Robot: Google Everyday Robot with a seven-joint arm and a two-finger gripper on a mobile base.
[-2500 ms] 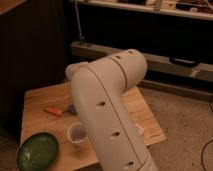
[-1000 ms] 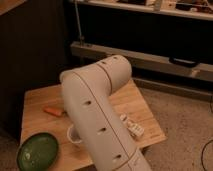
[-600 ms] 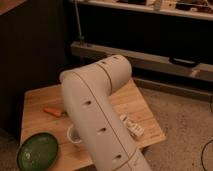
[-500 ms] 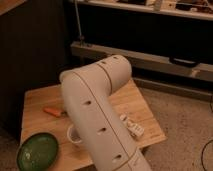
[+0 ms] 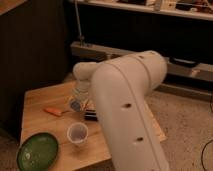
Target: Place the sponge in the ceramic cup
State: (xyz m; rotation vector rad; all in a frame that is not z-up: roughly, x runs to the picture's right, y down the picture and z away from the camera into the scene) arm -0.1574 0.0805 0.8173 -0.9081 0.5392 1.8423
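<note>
The ceramic cup (image 5: pixel 77 133) stands upright on the wooden table (image 5: pixel 42 97), pale and round, near the front edge. My gripper (image 5: pixel 76 104) hangs at the end of the white wrist (image 5: pixel 83 80), over the table's middle, a little behind and above the cup. The sponge is at my gripper's fingers. My big white arm link (image 5: pixel 127 110) covers the right half of the table.
A green bowl (image 5: pixel 37 151) sits at the table's front left corner. An orange carrot-like object (image 5: pixel 52 111) lies left of the gripper, and a black object (image 5: pixel 90 116) lies just right of it. A dark wall and a shelf rail (image 5: pixel 100 50) stand behind.
The arm's big link has swung to the right. The wrist and gripper, hidden before, now show over the table's middle behind the cup. Cup, bowl and carrot have kept their places.
</note>
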